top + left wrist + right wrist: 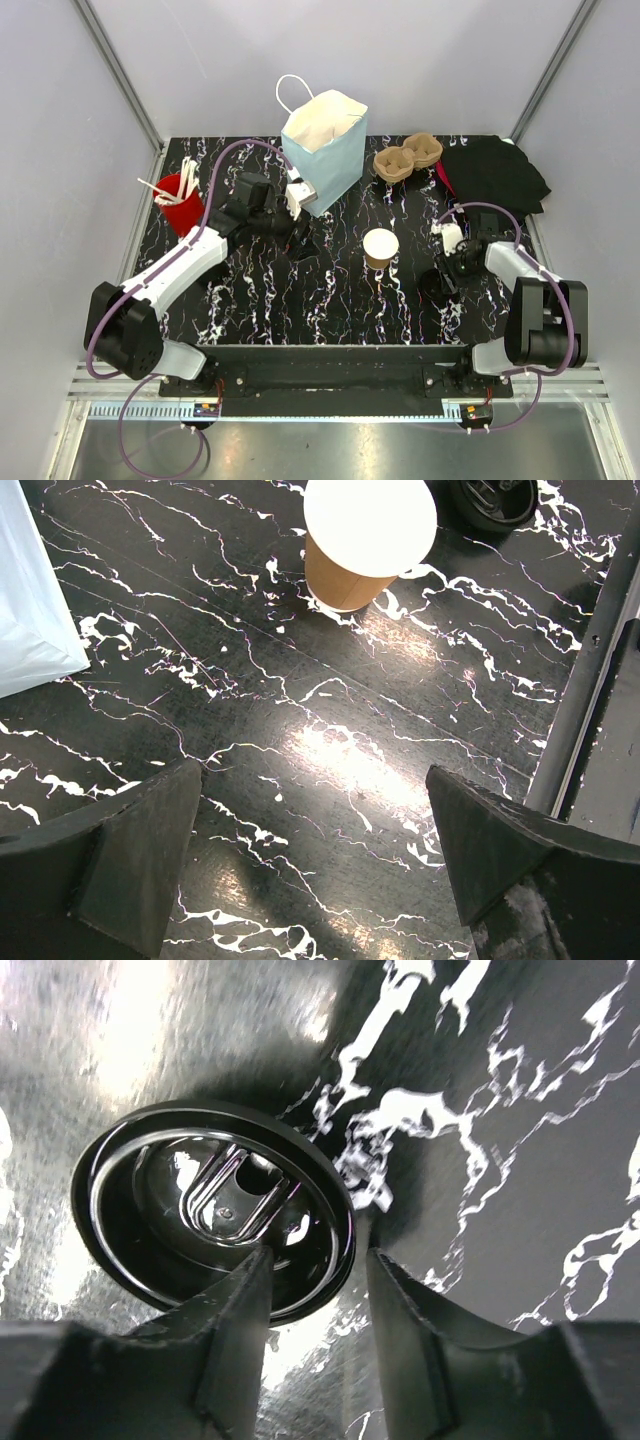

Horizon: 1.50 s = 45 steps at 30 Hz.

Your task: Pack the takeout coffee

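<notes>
Now comes lid-fetching: the right pincer (pixel 318 1260) straddles the rim of the black lid (pixel 200 1210) on the bench (pixel 300 300), half-narrowed; whether it grips, I cannot tell. The left pincer (pixel 312 780) hangs wide. The cup (pixel 380 247) stands uncovered mid-bench. Next, probably: pinch firmly, lift.

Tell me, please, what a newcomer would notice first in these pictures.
First, the tall light-blue paper bag with a white handle, standing open at the back centre of the black white-veined table. Then the small tan paper cup, lidless, upright mid-table. At the right, the right gripper straddles the rim of a round black plastic lid.
</notes>
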### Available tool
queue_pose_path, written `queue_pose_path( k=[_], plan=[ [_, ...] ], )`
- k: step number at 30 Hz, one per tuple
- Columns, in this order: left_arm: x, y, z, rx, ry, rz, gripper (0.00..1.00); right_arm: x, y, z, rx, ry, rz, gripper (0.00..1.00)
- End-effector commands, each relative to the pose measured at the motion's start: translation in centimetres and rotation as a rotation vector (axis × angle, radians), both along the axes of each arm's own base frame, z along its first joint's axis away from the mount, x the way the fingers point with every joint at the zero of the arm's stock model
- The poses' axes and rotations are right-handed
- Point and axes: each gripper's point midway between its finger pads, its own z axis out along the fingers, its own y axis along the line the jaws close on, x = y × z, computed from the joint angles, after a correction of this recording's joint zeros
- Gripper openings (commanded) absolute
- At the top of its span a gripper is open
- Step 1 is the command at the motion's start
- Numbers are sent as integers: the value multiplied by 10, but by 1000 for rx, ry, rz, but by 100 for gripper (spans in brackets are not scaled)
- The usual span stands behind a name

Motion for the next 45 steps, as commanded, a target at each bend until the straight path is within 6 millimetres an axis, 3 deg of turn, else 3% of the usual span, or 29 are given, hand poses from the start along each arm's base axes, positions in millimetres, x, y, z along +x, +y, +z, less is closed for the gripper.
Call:
queue_pose_path(
  k=[1,8,15,18,26,27,29,30,31,36,39,45],
  plan=[
    [2,-3,17,-51,-53,-12,99,17,1,3,19,-13,-1,42],
    [0,-4,17,-59,-46,-23,99,29,3,17,35,-50,-11,21],
    [-10,-12,20,-109,2,-70,99,44,2,52,29,-155,-27,14],
    [-19,-20,25,-168,59,-108,99,55,2,83,32,-236,-64,12],
    [-26,-49,57,-291,289,-189,99,111,3,227,-21,-641,-100,6],
    [-20,-53,67,-301,283,-190,99,116,20,238,-24,-672,-61,6],
    [-12,-60,88,-329,273,-181,99,130,26,266,-82,-766,-69,6],
    [-9,-63,92,-340,277,-180,99,133,44,273,-78,-793,-35,6],
    [-8,-67,97,-354,276,-181,99,139,46,289,-86,-847,-59,6],
    [-5,-80,134,-509,208,-184,99,154,81,323,-30,-952,-82,5],
    [3,-84,147,-578,189,-154,99,150,107,335,54,-962,-73,4],
    [16,-88,149,-661,200,-96,99,137,154,336,171,-935,-45,4]
  ],
)
